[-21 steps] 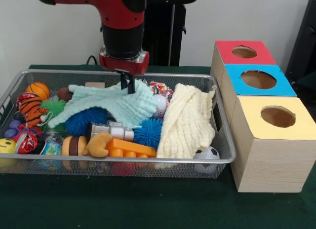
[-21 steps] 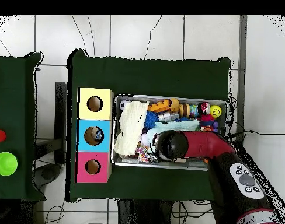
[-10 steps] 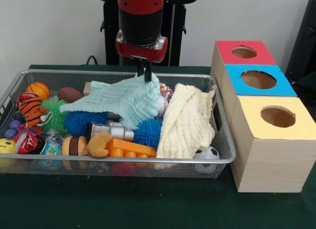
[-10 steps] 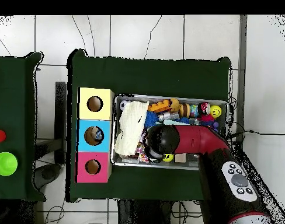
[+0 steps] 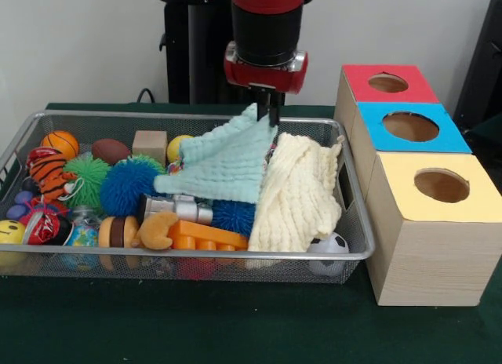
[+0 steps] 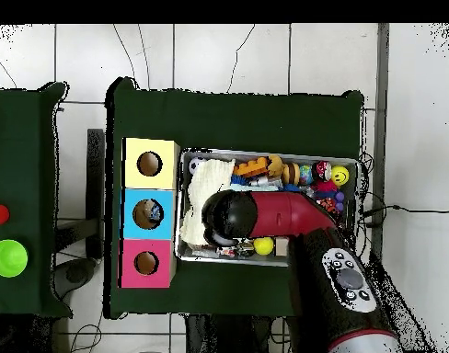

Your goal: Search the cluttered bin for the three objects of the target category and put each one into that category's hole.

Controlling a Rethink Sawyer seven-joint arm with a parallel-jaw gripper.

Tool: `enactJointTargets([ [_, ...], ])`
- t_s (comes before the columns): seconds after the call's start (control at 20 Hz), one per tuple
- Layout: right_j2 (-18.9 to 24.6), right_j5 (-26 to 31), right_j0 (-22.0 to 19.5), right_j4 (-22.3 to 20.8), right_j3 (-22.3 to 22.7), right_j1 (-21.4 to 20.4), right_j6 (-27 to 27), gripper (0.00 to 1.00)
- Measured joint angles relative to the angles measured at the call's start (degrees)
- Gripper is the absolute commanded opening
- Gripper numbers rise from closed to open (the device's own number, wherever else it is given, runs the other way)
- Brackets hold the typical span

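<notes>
One corner of the mint cloth [image 5: 223, 160] hangs pinched in my closed gripper [image 5: 268, 113], its lower part still resting on the toys in the bin [image 5: 354, 223] below.

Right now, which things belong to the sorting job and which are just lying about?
Job: gripper, shut on the mint cloth; cream cloth; wire bin; red box, blue box, yellow box.
Lying about: basketball, blue spiky ball, wooden cube, orange block, soccer ball.
</notes>
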Motion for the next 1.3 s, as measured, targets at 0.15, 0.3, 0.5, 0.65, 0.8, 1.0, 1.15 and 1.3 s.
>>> enactJointTargets([
  [0.15,-0.12,0.00,1.45,1.08,0.00,-0.14,0.01,0.00],
  [0.3,-0.59,0.00,3.27,2.33,0.01,-0.14,0.01,0.00],
  [0.5,-1.27,-0.02,5.00,2.86,0.02,-0.09,0.01,0.00],
  [0.65,-1.98,-0.63,6.00,2.83,0.14,0.20,0.01,0.00],
  [0.8,-2.76,-3.33,6.60,2.79,0.75,0.67,0.01,0.00],
  [1.0,-4.20,-10.21,6.97,2.76,2.21,1.80,0.02,0.00],
  [1.15,-5.52,-17.43,7.15,2.77,3.42,3.29,0.02,0.00],
  [1.3,-7.62,-26.27,7.53,2.81,5.02,5.77,0.02,0.00],
])
